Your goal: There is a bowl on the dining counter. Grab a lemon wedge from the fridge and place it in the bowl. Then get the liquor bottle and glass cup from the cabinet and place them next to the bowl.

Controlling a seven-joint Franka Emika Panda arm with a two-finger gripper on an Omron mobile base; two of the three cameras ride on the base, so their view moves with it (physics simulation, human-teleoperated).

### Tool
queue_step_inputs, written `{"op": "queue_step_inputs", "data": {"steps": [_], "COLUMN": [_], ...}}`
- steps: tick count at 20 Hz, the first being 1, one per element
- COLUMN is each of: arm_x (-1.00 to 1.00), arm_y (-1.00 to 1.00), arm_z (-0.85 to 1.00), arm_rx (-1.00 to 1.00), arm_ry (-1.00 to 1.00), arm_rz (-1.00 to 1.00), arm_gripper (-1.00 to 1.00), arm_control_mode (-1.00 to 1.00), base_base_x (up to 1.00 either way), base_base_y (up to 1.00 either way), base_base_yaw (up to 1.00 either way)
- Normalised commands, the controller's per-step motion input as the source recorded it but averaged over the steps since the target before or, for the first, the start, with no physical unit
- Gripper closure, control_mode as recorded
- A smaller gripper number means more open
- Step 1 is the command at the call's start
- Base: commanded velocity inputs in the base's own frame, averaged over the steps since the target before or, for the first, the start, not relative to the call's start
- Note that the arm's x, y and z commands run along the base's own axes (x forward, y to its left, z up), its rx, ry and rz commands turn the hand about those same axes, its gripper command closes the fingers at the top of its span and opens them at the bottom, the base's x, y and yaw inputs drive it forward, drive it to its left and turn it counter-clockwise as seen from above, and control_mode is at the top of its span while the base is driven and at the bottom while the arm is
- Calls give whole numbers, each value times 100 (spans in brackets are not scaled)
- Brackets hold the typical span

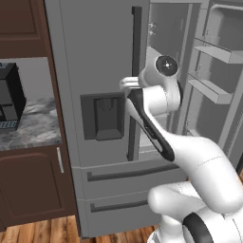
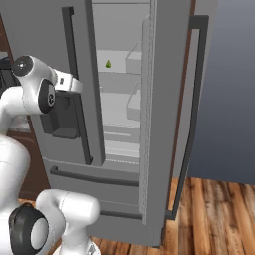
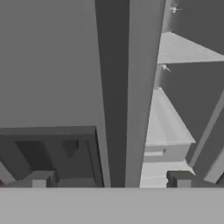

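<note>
Right now the fridge [image 2: 60, 40] is seen with its right door [image 2: 169, 99] swung open. A lemon wedge [image 2: 108, 63] sits on an upper shelf [image 2: 117, 69] inside, well apart from the gripper [image 3: 109, 177]. Gripper jaws are spread wide, nothing held, and are aimed at the left door's dark handle [image 3: 113, 87], beside the dispenser [image 1: 102, 116].

I'm seeing the closed left fridge door [image 2: 45, 60] and its handle [image 3: 113, 96] blocking my end effector [image 3: 109, 181], while the opening [image 2: 119, 74] beside it is standing free.
</note>
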Motion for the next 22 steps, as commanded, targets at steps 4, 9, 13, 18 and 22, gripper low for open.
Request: {"op": "queue_step_inputs", "data": {"steps": [4,9,13,18,22], "arm_x": [65,63,47,33,42], "arm_y": [0,0,0,0,2], "arm_z": [0,-1,-14,-27,-28], "arm_rx": [0,0,0,0,0], "arm_ry": [9,3,-4,-9,-6], "arm_rz": [5,3,0,0,0], "arm_gripper": [-100,-100,-100,-100,100], "arm_control_mode": [-100,-100,-100,-100,-100], "base_base_x": [0,0,0,0,0], "base_base_y": [0,0,0,0,0], "base_base_yaw": [0,0,0,0,0]}}
